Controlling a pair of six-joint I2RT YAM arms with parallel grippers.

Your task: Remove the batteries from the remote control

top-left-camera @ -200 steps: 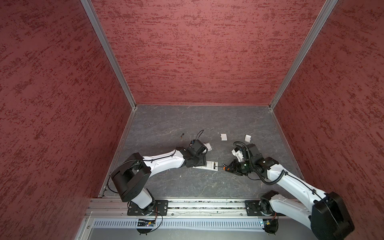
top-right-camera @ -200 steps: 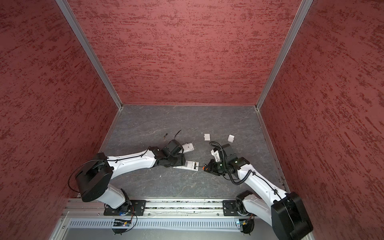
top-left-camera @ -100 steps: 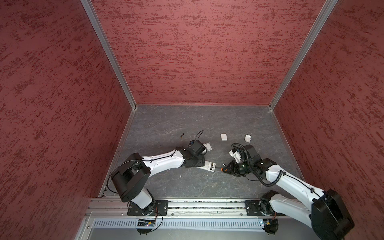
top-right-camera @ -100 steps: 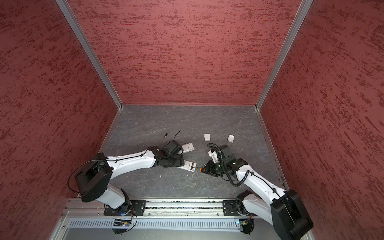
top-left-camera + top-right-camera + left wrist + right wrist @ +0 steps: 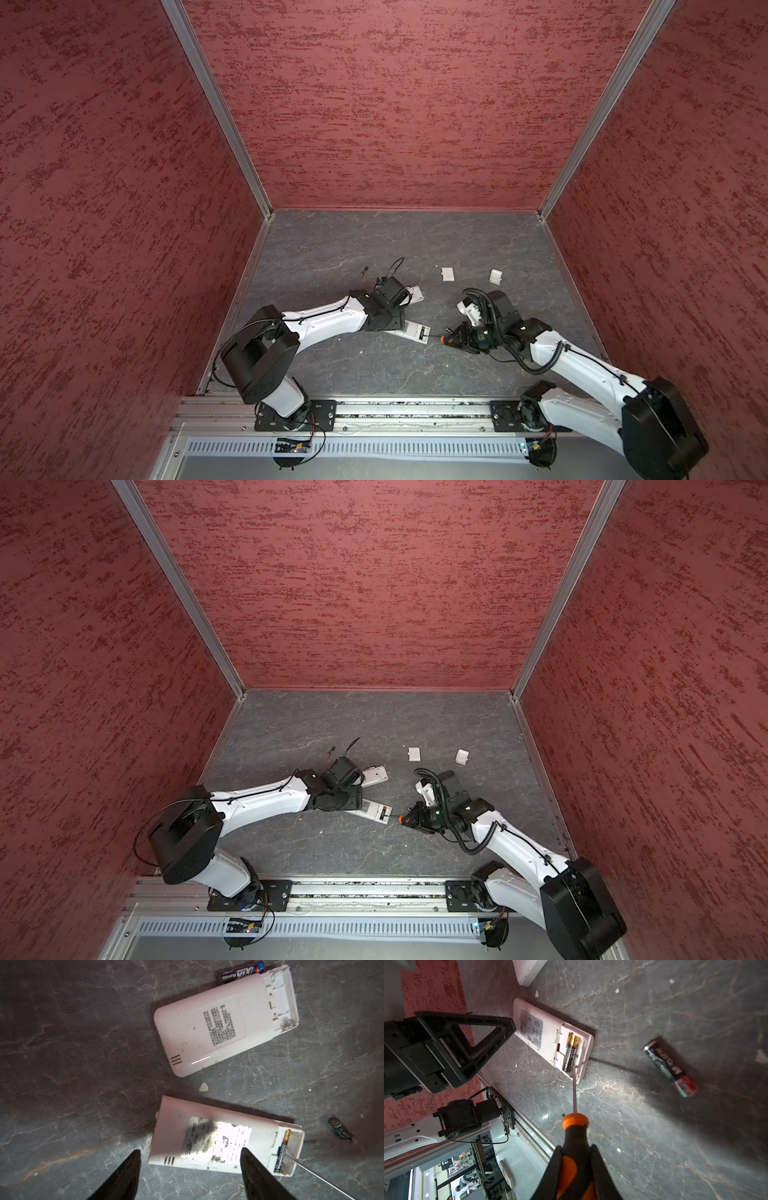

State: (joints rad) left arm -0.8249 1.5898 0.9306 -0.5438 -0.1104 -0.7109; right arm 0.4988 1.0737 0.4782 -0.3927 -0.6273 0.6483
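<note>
Remote control [image 5: 176, 1124]: lies back-up on the tabletop [image 5: 374, 374] between my two arms, with its battery compartment uncovered at the end toward the right arm.
Seated battery [image 5: 570, 1053]: black with a gold end, lying in the open compartment.
Right fingers [image 5: 601, 1176]: clamped on the orange-and-black handle of the screwdriver [image 5: 574, 1126].
Screwdriver shaft: reaches into the compartment, and I see the tip meeting the seated battery near its dark end.
Left fingers [image 5: 124, 1176]: spread wide and holding nothing. One is over the remote control's labelled back and the other is past its edge above the tabletop. I cannot tell whether either touches.
Loose battery [image 5: 669, 1066]: flat on the tabletop, near the remote control's open end but apart from it.
Second remote [image 5: 207, 1022]: back-up, just beyond the first one, its compartment also uncovered.
Blue battery [image 5: 239, 972]: lies right against the second remote's far long edge.
Far battery [image 5: 364, 272]: lies alone, toward the left wall in both top views.
Covers [image 5: 447, 274]: two white pieces farther back, well apart from both remotes.
</note>
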